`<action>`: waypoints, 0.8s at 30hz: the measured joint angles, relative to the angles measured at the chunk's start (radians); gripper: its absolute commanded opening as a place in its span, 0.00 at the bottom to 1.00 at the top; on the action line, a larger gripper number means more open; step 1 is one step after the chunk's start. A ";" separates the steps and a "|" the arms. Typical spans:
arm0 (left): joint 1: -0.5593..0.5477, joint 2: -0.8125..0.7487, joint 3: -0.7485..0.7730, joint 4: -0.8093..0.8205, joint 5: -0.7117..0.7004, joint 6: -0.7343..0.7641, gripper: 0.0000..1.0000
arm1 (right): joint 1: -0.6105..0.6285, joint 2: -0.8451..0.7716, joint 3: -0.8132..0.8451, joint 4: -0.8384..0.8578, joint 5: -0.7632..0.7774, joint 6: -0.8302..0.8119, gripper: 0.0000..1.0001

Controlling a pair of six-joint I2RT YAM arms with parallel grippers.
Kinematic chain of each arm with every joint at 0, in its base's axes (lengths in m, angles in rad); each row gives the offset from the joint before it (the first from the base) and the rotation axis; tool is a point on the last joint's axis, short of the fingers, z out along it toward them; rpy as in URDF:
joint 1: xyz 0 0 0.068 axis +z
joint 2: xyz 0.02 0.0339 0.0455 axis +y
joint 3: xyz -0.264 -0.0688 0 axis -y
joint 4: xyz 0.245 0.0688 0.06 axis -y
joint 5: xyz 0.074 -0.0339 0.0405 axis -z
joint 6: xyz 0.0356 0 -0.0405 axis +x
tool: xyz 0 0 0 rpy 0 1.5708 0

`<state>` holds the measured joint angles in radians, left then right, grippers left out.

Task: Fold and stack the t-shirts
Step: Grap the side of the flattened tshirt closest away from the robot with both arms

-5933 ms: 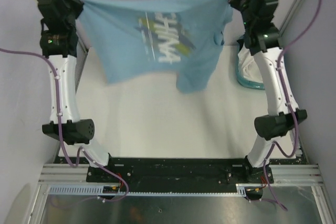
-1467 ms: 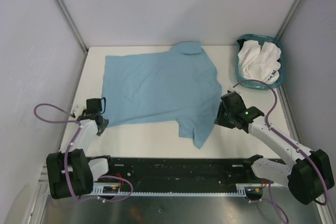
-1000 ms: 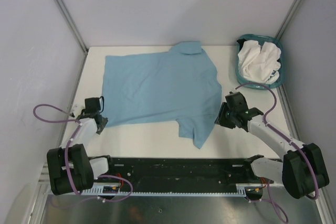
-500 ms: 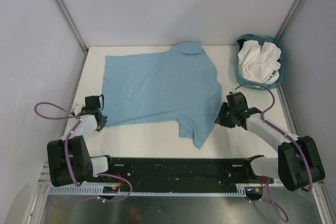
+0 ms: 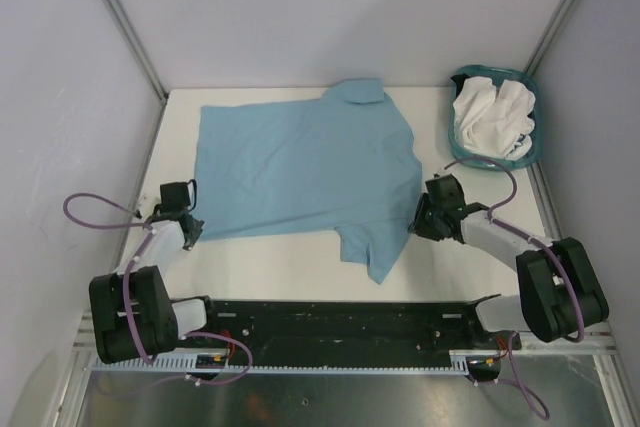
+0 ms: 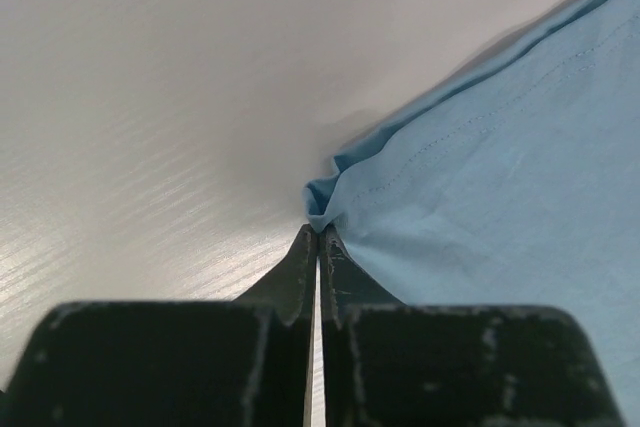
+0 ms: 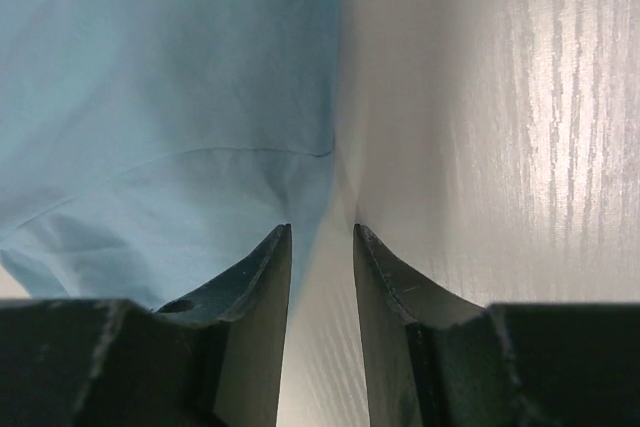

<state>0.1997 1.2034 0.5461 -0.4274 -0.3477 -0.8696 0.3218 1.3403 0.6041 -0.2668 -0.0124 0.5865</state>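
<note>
The light blue t-shirt lies spread flat on the white table, plain side up, its print hidden. My left gripper rests low at the shirt's near left corner. In the left wrist view its jaws are shut, with the puckered corner of the shirt pinched at the tips. My right gripper sits at the shirt's right edge, near the sleeve. In the right wrist view it is open by a narrow gap, with bare table between the fingers and the shirt under the left one. White t-shirts lie crumpled in the basket.
The teal plastic basket stands at the far right corner of the table. Grey walls and metal frame posts close in the left, back and right sides. The black arm-base rail runs along the near edge.
About six seconds ago both grippers held the shirt stretched in the air; now it lies flat. Over the last second the right arm's elbow has swung back toward its base; the left gripper has barely moved.
</note>
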 measured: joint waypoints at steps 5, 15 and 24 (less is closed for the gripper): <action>0.000 0.000 0.005 -0.002 0.003 0.006 0.00 | 0.043 0.000 0.000 0.006 0.064 0.007 0.37; 0.000 -0.008 0.012 -0.007 0.008 0.007 0.00 | 0.131 -0.011 0.000 -0.017 0.133 0.024 0.38; 0.000 -0.009 0.019 -0.008 0.011 0.007 0.00 | 0.298 -0.049 0.000 -0.097 0.177 0.083 0.42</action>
<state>0.1997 1.1946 0.5648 -0.4358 -0.3363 -0.8627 0.6201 1.2911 0.6041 -0.3634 0.1646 0.6693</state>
